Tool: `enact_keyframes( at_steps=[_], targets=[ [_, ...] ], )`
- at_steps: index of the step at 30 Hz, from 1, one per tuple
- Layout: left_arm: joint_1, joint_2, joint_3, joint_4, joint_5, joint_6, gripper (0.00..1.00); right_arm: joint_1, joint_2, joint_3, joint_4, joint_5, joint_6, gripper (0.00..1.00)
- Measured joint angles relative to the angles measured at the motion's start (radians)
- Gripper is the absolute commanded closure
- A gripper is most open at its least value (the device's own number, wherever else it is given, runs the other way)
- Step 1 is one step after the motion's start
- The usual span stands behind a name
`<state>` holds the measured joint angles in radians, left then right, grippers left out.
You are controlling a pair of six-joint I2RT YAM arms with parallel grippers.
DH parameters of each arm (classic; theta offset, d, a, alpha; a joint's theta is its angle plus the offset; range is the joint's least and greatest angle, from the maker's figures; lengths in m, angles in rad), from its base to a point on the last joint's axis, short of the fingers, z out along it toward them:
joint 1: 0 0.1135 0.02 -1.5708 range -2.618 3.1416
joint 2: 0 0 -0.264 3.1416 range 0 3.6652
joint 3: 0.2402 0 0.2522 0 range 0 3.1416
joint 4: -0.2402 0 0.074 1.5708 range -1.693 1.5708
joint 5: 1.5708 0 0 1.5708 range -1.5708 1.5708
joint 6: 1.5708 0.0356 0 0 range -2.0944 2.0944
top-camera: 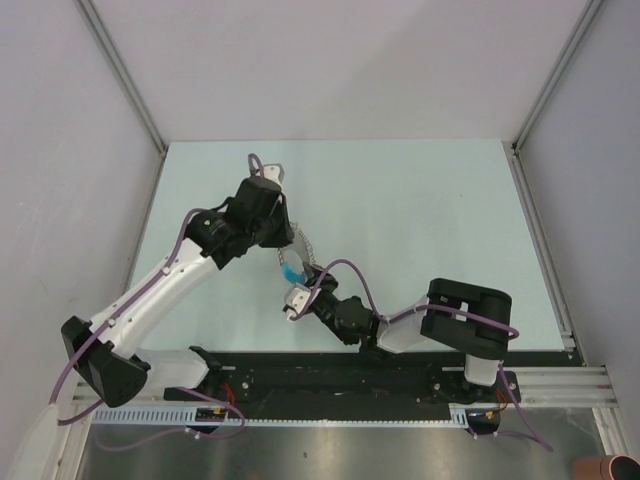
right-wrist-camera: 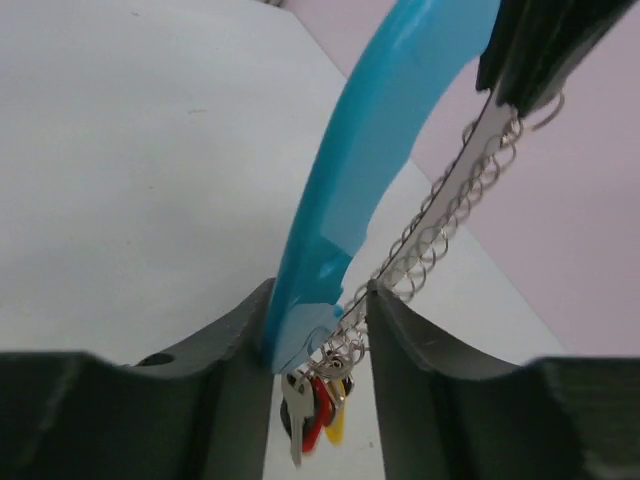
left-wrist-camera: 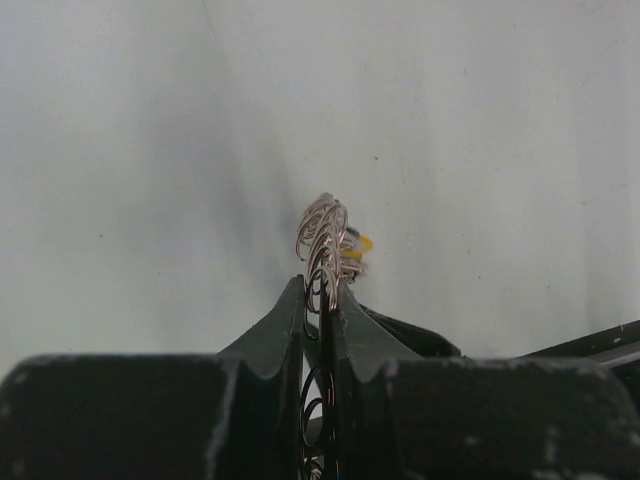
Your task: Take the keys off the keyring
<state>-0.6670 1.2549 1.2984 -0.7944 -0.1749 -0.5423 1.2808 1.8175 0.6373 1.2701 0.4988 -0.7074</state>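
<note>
The keyring, a silvery chain loop (top-camera: 302,247) with a light-blue band (top-camera: 291,270), is stretched in the air between both grippers. My left gripper (top-camera: 284,236) is shut on the chain's upper part; in the left wrist view the chain coil (left-wrist-camera: 322,238) sticks out of its closed fingertips (left-wrist-camera: 320,290). My right gripper (top-camera: 297,300) is closing on the loop's lower end. In the right wrist view the blue band (right-wrist-camera: 375,150) and the chain (right-wrist-camera: 450,205) run between its fingers (right-wrist-camera: 320,292). The keys (right-wrist-camera: 315,410), silver, red, yellow and a dark one behind, hang there in a bunch.
The pale green table (top-camera: 420,220) is walled by grey panels at the back and sides. A black rail (top-camera: 330,380) with the arm bases runs along the near edge. Purple cables (top-camera: 350,268) loop over the right arm.
</note>
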Motion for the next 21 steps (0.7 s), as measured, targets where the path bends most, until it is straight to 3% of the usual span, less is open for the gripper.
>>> enact_keyframes(
  at_steps=[1, 3, 5, 10, 11, 17, 21],
  targets=[
    [0.000, 0.000, -0.007, 0.000, 0.002, -0.006, 1.00, 0.001, 0.000, 0.000, 0.003, 0.014, -0.008, 0.84],
    [0.011, 0.000, -0.017, 0.015, -0.013, -0.027, 0.81, 0.008, 0.000, -0.001, -0.010, 0.052, -0.030, 1.00],
    [0.026, -0.006, -0.027, 0.021, -0.019, -0.043, 0.61, 0.012, -0.002, -0.001, -0.001, 0.106, -0.038, 1.00],
    [0.037, -0.039, -0.045, 0.023, -0.005, 0.028, 0.32, 0.008, -0.116, -0.046, -0.031, 0.150, 0.025, 1.00],
    [0.037, -0.052, -0.044, 0.034, 0.001, 0.054, 0.21, 0.006, -0.162, -0.056, -0.080, 0.131, 0.053, 1.00],
    [0.097, -0.163, -0.044, 0.191, 0.006, 0.254, 0.12, -0.077, -0.484, -0.067, -0.455, -0.098, 0.301, 1.00],
    [0.166, -0.268, -0.097, 0.327, 0.084, 0.397, 0.08, -0.263, -0.721, -0.055, -0.708, -0.386, 0.505, 1.00]
  ],
)
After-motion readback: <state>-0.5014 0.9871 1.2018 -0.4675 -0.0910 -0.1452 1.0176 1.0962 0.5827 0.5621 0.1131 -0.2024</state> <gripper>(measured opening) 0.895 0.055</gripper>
